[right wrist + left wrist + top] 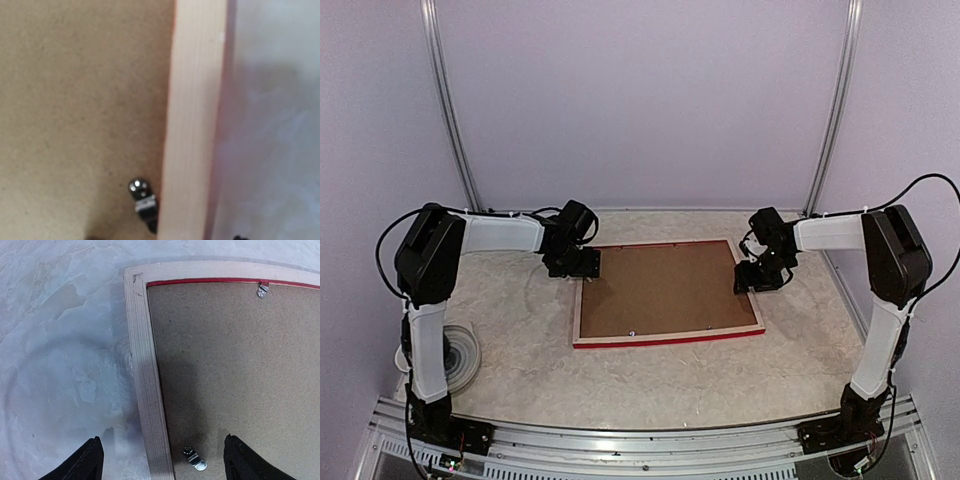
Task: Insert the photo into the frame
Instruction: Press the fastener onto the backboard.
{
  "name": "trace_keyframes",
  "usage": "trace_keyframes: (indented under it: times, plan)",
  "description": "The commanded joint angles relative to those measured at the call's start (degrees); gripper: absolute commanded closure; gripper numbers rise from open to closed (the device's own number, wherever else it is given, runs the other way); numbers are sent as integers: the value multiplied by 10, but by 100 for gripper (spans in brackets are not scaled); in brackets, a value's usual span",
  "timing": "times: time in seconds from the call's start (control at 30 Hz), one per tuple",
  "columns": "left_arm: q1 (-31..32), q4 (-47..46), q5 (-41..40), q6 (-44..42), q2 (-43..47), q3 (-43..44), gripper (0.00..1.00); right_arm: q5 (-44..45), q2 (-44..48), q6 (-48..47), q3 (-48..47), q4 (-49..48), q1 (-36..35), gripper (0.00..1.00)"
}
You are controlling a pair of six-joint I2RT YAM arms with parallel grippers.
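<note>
The frame (pixel 665 339) lies face down in the middle of the table, pale wood up, with a red edge at the front. The brown backing board (pixel 660 290) fills it. The photo is hidden. My left gripper (pixel 582 268) is open, its fingers (pixel 90 462) astride the frame's left rail (pixel 145 370) near a metal clip (pixel 194 459). My right gripper (pixel 757 278) hovers low over the right rail (pixel 192 115). Only its fingertip ends show at the bottom of the right wrist view, set wide apart. A dark clip (pixel 142 197) sits beside that rail on the board (pixel 80 100).
A white round disc (pixel 460 355) lies on the table by the left arm's base. A second clip (pixel 262 290) sits at the frame's far rail. Pale walls and two metal uprights (pixel 455 120) close the back. An aluminium rail (pixel 640 440) runs along the near edge.
</note>
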State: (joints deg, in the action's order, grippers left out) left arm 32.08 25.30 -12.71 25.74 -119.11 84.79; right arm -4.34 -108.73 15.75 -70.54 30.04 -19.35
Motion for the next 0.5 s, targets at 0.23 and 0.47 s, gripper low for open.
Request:
trace_keyframes:
  times: [0.23, 0.47]
  plan:
    - [-6, 12, -2, 5, -26, -20, 23, -4, 13, 2, 10, -9, -4, 39]
    - [-6, 8, 2, 6, -25, -37, 31, -1, 12, 2, 12, -11, -4, 39]
